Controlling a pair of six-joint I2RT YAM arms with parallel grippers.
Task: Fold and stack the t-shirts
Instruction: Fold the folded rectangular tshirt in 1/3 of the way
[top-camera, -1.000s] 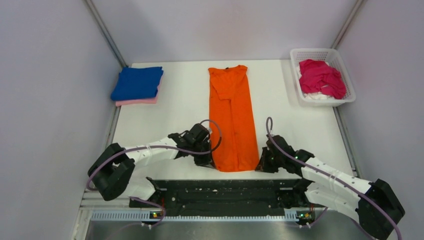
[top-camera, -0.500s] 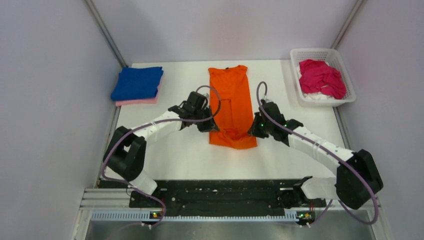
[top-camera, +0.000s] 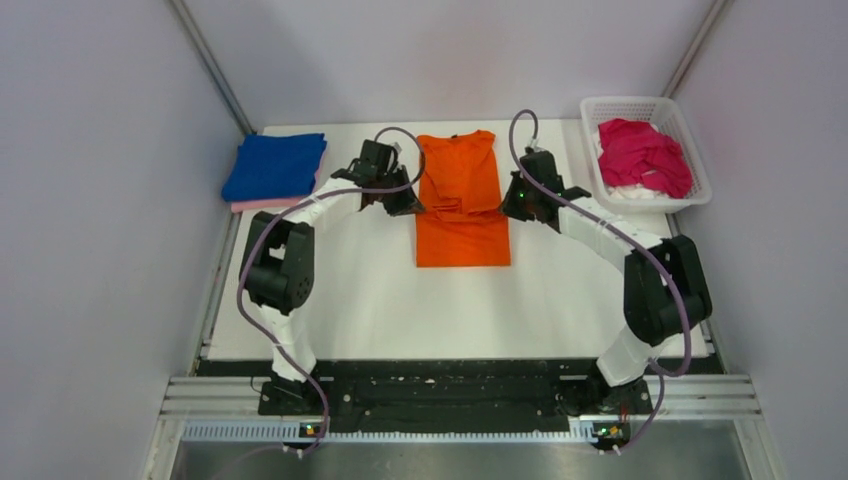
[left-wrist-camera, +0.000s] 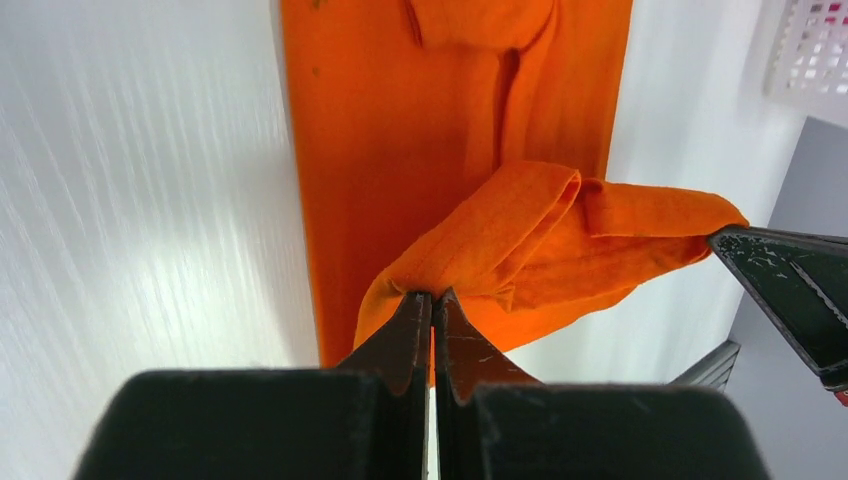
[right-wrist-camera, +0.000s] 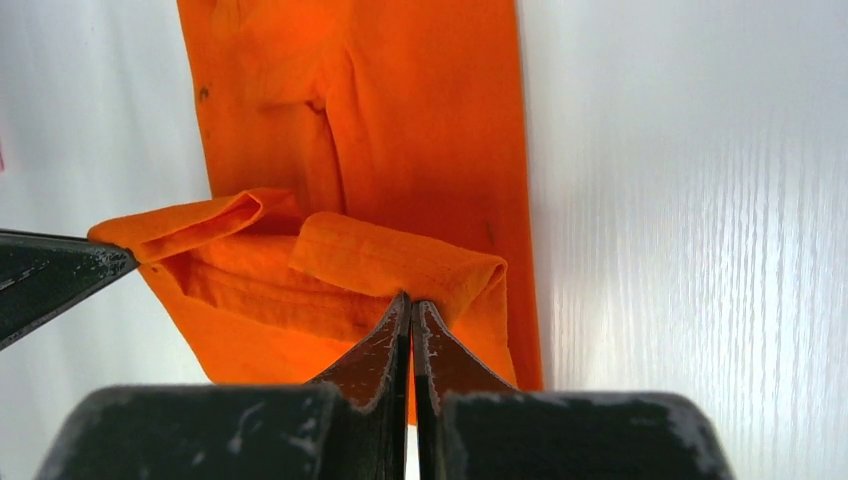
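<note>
The orange t-shirt (top-camera: 461, 205) lies as a long strip at the table's middle back, its near half lifted and doubled over toward the collar. My left gripper (top-camera: 413, 207) is shut on the hem's left corner (left-wrist-camera: 440, 275). My right gripper (top-camera: 503, 209) is shut on the hem's right corner (right-wrist-camera: 420, 270). The hem hangs slack between them above the lower layer. A folded royal blue t-shirt (top-camera: 274, 165) lies on a folded pale pink t-shirt (top-camera: 272, 203) at the back left. A magenta t-shirt (top-camera: 644, 155) is bunched in the basket.
The white lattice basket (top-camera: 697, 165) stands at the back right and holds something white under the magenta shirt. Grey walls close in on both sides and the back. A black rail runs along the table's near edge (top-camera: 450, 385).
Both grippers have carried the orange shirt's near hem from the front edge toward the back, doubling the shirt over itself. Both arms are now stretched far out.
</note>
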